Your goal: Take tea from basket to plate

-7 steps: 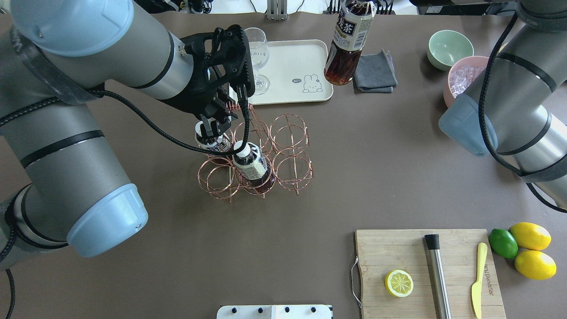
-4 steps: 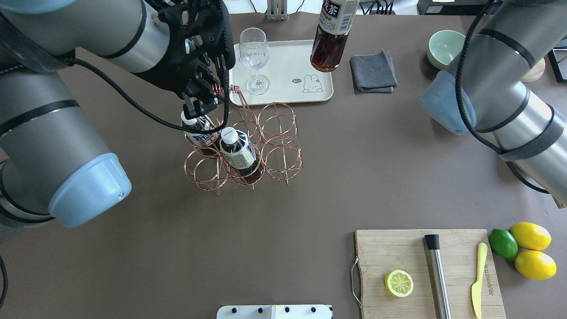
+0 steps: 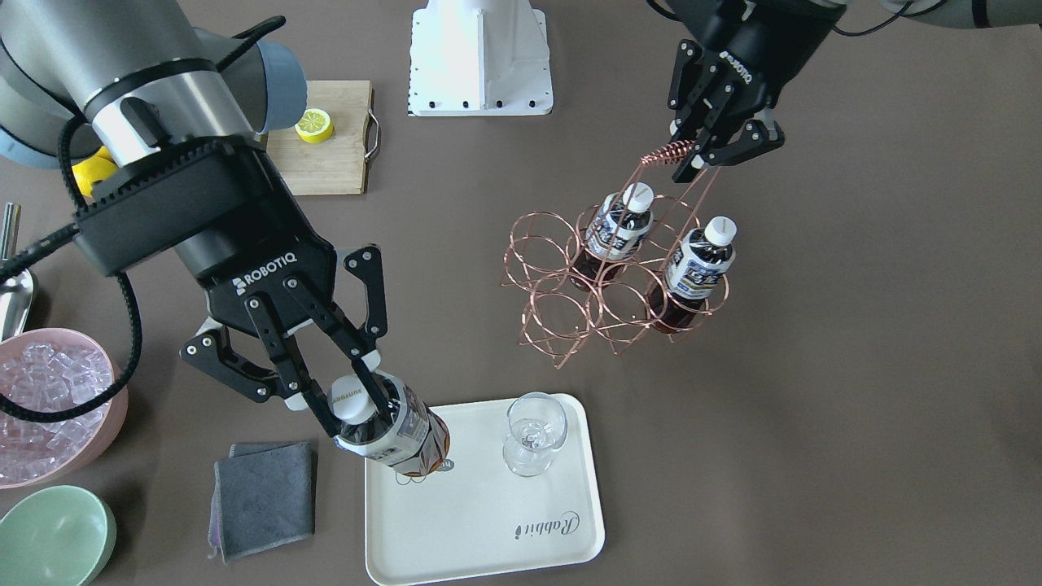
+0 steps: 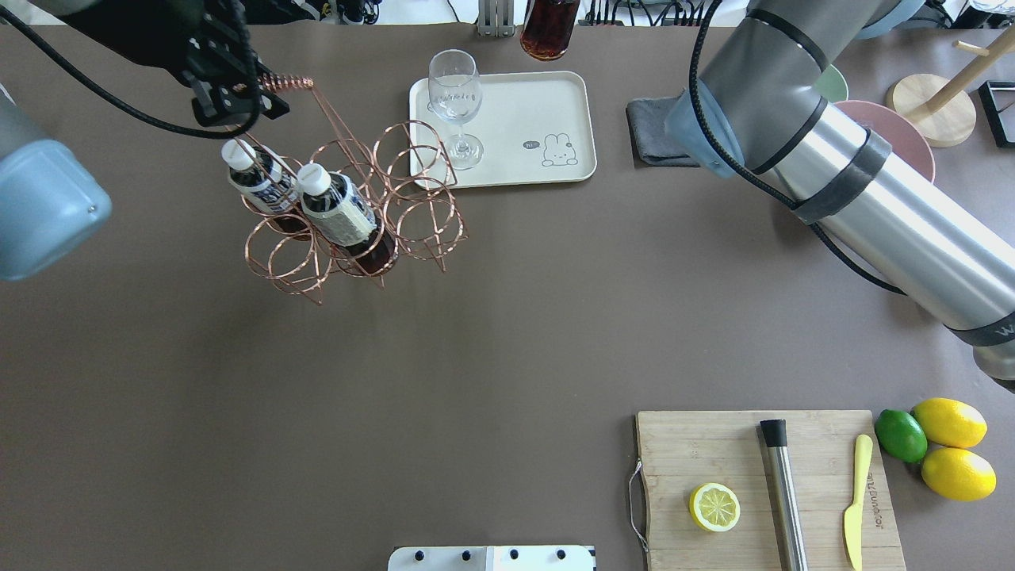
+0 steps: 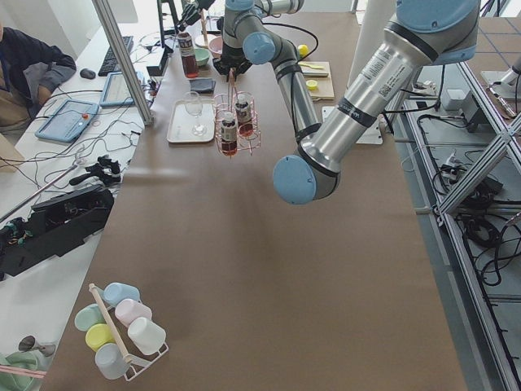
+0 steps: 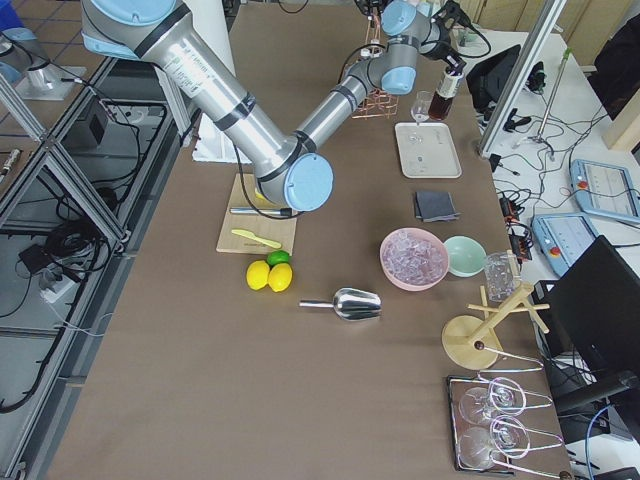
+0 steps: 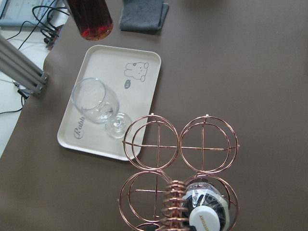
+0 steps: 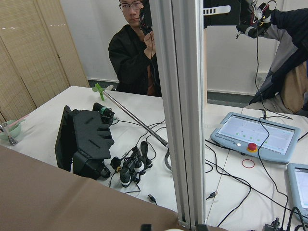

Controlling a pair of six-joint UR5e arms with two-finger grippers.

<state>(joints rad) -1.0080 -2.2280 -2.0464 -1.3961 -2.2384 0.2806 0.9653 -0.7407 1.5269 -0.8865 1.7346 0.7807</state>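
Nearest the robot, at the right of the bench (image 4: 507,357), a wooden cutting board (image 4: 698,452) carries a half lemon (image 4: 714,507), a steel rod (image 4: 783,492) and a yellow knife (image 4: 856,500). Two whole lemons (image 4: 949,422) and a lime (image 4: 900,435) lie just beside it.

Farther out on the left, the left hand (image 3: 696,159) is pressed together on the coiled handle (image 3: 667,152) of the basket (image 3: 606,285). Two matching bottles (image 4: 341,214) stand upright in diagonal rings, one at its left end and one in the middle. The basket's feet hang clear of the bench.

Beyond the basket lies the plate (image 4: 515,111), with a clear stemmed glass (image 4: 455,103) standing upright on its left end. The right hand (image 3: 354,403) pinches the tea (image 3: 395,431) at its white cap and neck, one finger on either side. It holds the bottle tilted in the air by the plate's right end, not set down on it.

To the right of the plate, a folded grey cloth (image 3: 264,496) lies flat on the bench. Past it sit a pink bowl (image 3: 49,407) filled with ice cubes and a pale green bowl (image 3: 49,533), the two just beside each other.
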